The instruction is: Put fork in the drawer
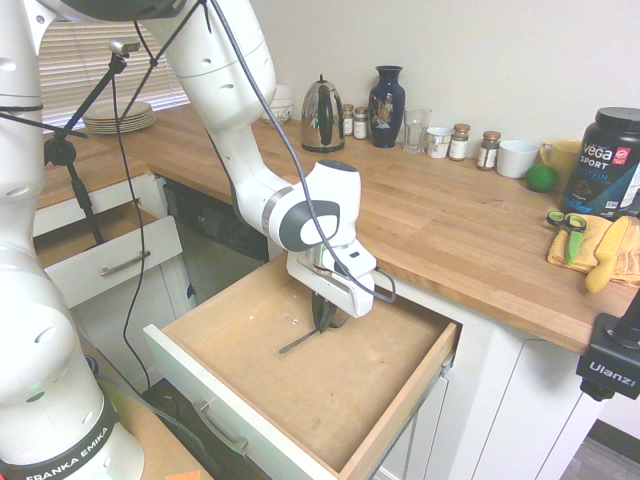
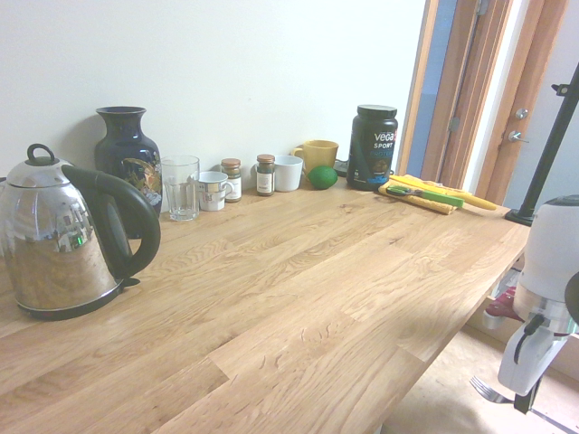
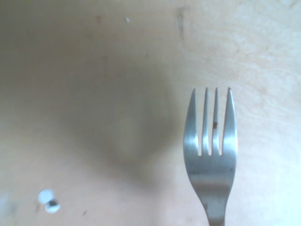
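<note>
Pincer low inside open drawer, pinching fork; handle slanting out over wood bottom, tines hidden behind fingers. Second exterior view: pincer cut off at frame edge, fork tines and part of handle showing. Wrist view: fork head sharp, handle cut off at bottom edge.

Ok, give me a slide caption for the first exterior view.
Franka gripper lowers a fork into the open wooden drawer below the kitchen counter.

Three views around the tool
One high over drawer; one low across counter; wrist close above fork.
</note>
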### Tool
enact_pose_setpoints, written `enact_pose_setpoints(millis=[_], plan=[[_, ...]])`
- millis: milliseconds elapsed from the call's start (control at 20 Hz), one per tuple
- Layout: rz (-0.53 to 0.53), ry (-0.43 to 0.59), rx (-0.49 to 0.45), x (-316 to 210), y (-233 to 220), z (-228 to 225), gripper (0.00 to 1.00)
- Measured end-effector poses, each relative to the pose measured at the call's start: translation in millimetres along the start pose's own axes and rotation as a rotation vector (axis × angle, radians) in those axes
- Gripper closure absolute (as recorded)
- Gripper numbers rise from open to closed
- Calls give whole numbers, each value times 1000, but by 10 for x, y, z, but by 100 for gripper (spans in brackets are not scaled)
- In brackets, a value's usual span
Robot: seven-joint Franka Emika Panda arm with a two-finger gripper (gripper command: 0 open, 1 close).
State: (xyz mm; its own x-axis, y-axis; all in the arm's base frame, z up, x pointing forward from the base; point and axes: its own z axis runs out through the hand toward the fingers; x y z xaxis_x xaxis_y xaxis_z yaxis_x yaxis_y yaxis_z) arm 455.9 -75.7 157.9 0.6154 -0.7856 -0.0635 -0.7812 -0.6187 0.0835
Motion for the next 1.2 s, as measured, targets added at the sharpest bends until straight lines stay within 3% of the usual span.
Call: enact_pose_setpoints(millis=[450,500,1200], plan=[[-9,-10,-16,-63,-48,171,100],[-6,-11,-15,-67,-50,179,0],[11,-18,-9,-106,-73,190,0]])
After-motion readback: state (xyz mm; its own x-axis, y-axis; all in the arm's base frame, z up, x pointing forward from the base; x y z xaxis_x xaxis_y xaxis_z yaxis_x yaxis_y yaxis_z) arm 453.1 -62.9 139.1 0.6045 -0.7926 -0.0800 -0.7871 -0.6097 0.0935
